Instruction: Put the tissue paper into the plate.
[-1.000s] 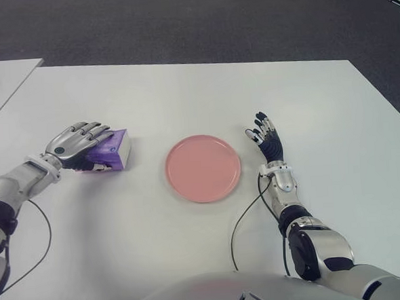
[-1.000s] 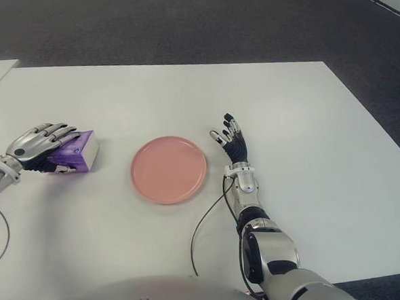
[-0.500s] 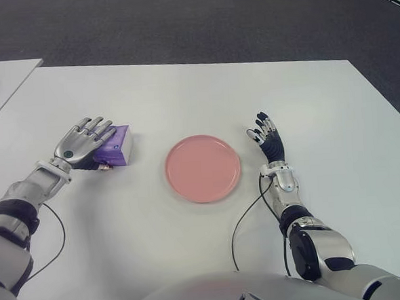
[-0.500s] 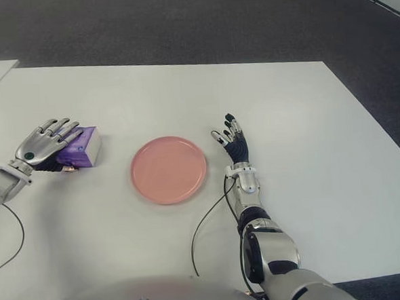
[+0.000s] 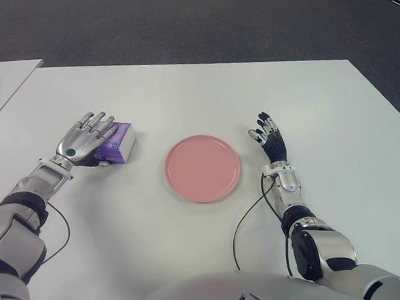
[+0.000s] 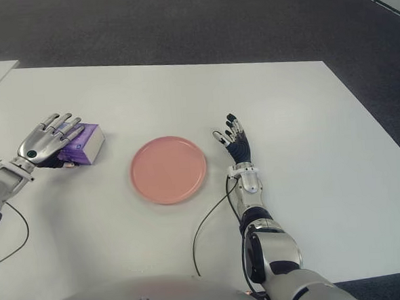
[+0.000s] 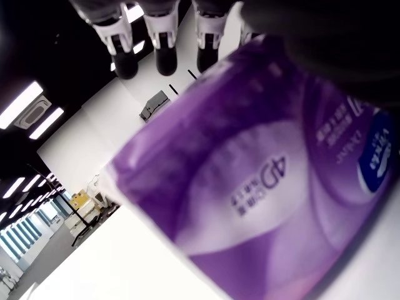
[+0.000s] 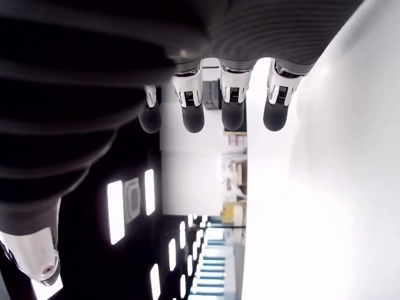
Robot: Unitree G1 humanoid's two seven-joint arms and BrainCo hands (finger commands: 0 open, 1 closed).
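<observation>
Since a second ago the left hand has been swung further up the table, and the purple tissue pack has been turned slightly with it, its white end now angled more toward the pink plate. That hand is laid over the top of the pack with its fingers stretched out almost straight beyond the far edge. Whether the pack is actually pinched by the thumb cannot be made out, as the thumb is hidden beneath the palm, so no firm grasp can be claimed. The pack is seen lying on the white table, well to the left of the plate and apart from it. Nothing is held in the plate. The right hand is shown just right of the plate, fingers extended and relaxed, nothing gripped.
</observation>
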